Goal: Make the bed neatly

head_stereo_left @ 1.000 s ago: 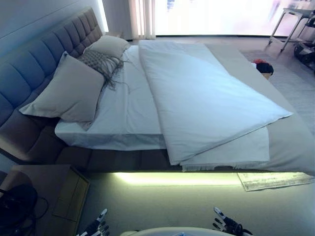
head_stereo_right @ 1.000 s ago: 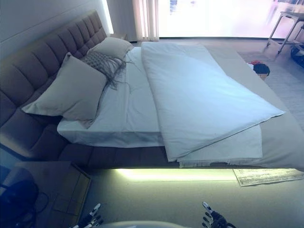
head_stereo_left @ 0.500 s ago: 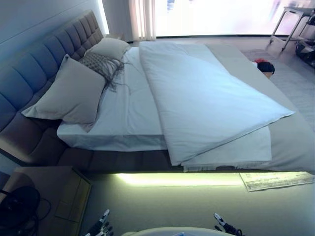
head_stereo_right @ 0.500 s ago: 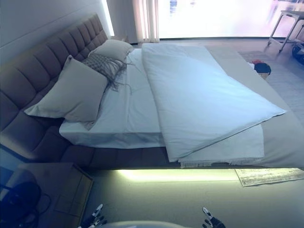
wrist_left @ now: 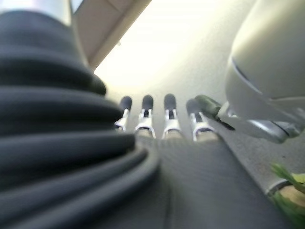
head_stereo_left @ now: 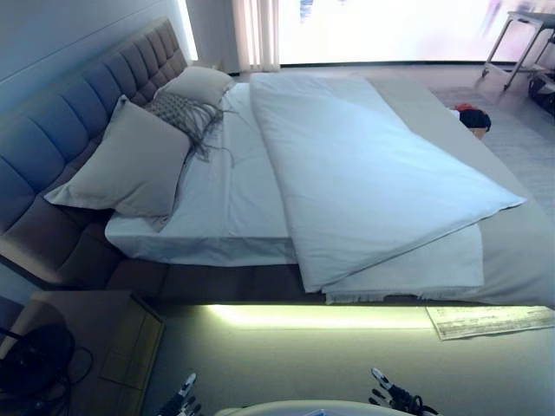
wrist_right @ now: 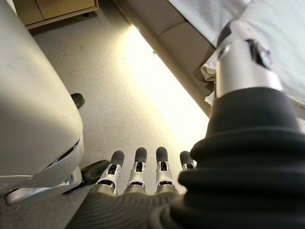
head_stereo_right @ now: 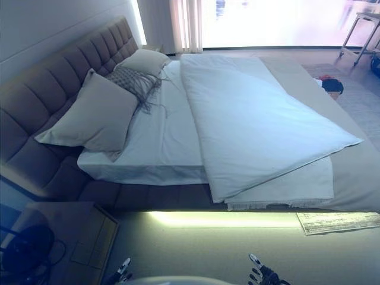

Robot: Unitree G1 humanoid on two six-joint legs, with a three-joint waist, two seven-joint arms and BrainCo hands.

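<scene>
Pillows (head_stereo_left: 130,160) lean against the headboard (head_stereo_left: 78,104) at the left of the bed (head_stereo_left: 217,260); the duvet (head_stereo_left: 364,173) lies crooked across the mattress. Both hands, left (head_stereo_left: 184,400) and right (head_stereo_left: 395,399), hang low over the floor, fingers straight and apart, holding nothing.

A strip of pale carpeted floor (head_stereo_left: 329,360) lies between the robot and the near side of the low upholstered bed (head_stereo_left: 217,282), lit along the bed's base. At 8 o'clock a light wooden bedside cabinet (head_stereo_left: 113,342) narrows that strip. At 3 o'clock the edge of a patterned rug sticks out from under the bed. The folded white duvet (head_stereo_left: 373,173) overhangs the near bed edge at 1 o'clock. At 10 o'clock, large grey square pillows (head_stereo_left: 130,160) lean on the tufted headboard (head_stereo_left: 61,130). The bare white sheet (head_stereo_left: 230,191) between pillows and duvet lies open. Both robot hands, left (head_stereo_left: 184,400) and right (head_stereo_left: 392,397), hang low over the floor, fingers straight.
</scene>
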